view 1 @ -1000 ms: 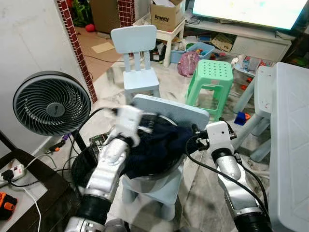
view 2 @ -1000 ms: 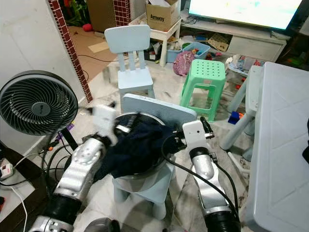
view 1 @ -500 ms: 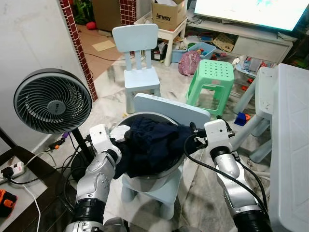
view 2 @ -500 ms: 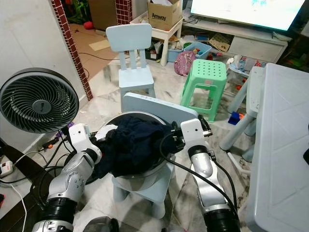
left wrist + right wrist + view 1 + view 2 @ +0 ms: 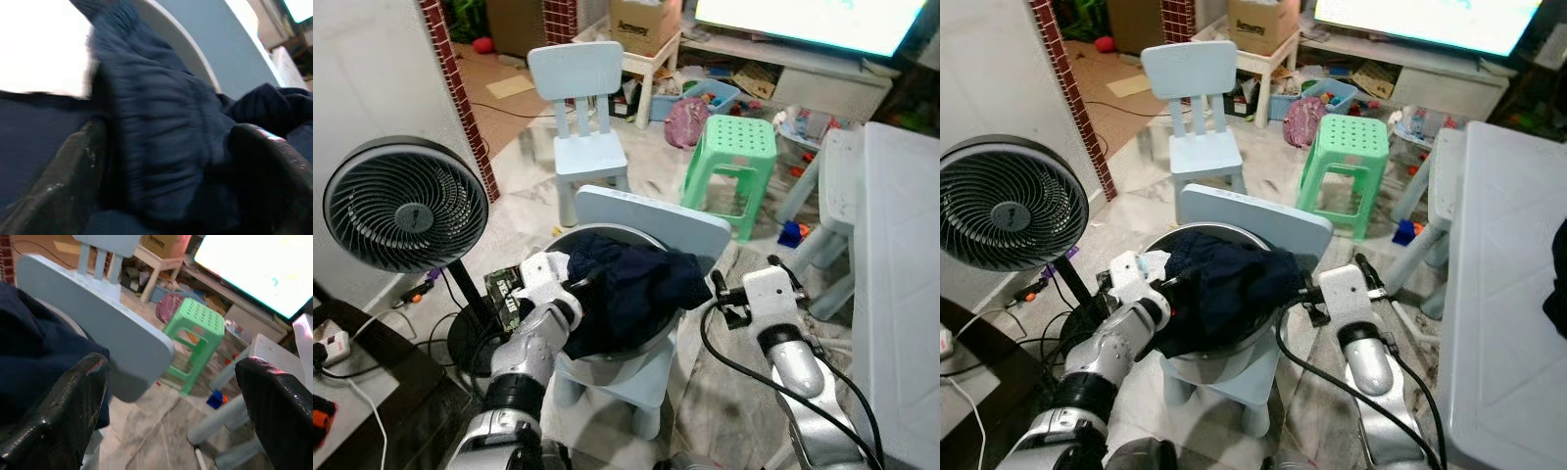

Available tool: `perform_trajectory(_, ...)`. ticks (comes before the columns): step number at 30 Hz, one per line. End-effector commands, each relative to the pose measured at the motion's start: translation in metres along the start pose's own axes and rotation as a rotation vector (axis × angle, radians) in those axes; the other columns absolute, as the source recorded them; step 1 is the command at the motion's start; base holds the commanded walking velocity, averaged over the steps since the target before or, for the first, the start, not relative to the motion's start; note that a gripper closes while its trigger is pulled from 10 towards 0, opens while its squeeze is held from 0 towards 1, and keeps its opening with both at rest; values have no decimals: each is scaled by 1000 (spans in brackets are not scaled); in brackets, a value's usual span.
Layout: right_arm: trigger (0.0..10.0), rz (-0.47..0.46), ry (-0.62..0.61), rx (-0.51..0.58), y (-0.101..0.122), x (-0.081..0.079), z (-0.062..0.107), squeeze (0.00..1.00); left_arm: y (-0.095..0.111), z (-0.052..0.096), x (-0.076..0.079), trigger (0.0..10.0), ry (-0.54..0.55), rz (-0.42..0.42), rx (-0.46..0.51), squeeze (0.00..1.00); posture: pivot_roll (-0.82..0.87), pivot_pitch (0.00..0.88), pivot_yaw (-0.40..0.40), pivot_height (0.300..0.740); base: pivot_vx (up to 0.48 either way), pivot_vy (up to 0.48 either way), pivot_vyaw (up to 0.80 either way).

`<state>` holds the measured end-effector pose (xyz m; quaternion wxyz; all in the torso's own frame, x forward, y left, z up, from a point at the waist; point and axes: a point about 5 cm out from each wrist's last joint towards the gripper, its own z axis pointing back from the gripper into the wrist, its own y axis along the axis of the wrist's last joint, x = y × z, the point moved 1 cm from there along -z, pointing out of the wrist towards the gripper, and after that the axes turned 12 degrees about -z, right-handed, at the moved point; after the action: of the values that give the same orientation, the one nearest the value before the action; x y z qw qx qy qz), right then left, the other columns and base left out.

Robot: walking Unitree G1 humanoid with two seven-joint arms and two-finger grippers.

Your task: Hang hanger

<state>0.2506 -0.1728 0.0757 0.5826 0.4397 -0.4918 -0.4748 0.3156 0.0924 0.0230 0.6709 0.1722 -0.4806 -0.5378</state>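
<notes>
Where the head views look down: small pale blue chair (image 5: 651,227) directly ahead, silver basin (image 5: 636,345) on its seat, heap of dark navy clothes (image 5: 626,284) piled in the basin and spilling over the rim
Hanger: cannot be made out in any view; may be buried in the heap, cannot tell
Left gripper (image 5: 570,284): at the basin's left rim, fingers reaching into the navy cloth
Left wrist view, close up: both black fingers (image 5: 73,171) set apart, ribbed navy fabric (image 5: 161,147) bunched between them and touching them, white patch of cloth (image 5: 44,49) beyond, curved basin rim and pale chair back (image 5: 215,44) behind; too blurred to tell whether gripped
Right gripper (image 5: 717,294): just beside the heap's right edge, at the chair's right side, fingers hard to read from the head views
Right wrist view, wider look: fingers (image 5: 68,411) spread wide with nothing between them, navy cloth (image 5: 34,347) beside one finger, chair back (image 5: 98,328) seen at a slant
Background from head views: black round fan (image 5: 406,206) on a stand to the left, second pale blue chair (image 5: 578,108) farther off, green stool (image 5: 734,157), cardboard box (image 5: 641,24), white bench (image 5: 901,294) along the right
Right wrist view also: green stool (image 5: 195,333) and bright screen (image 5: 264,269) past the chair
</notes>
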Motion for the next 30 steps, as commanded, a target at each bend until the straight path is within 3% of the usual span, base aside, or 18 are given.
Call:
perform_trajectory(1,10000,4,2,22,7,0,0,0,-1,-1,1,0,-16,12,-2,0,-137,73,-5,740,0,0,0)
perform_trajectory(10,10000,14,-1,13,8,3,4,0,-8,-6,9,0,-44,-24,-31,0,-152,82,2,740,0,0,0)
perform_trajectory(16,10000,9,-2,10,12,1,2,0,-4,-10,5,0,-41,-48,-8,0,-144,72,2,740,0,0,0)
perform_trajectory(27,10000,-2,1,16,15,1,-5,0,10,-11,0,0,-18,-181,47,0,-133,41,1,740,0,0,0)
perform_trajectory(30,10000,-5,3,19,16,-1,-8,0,16,-11,-2,0,-9,-276,69,0,-123,31,2,740,0,0,0)
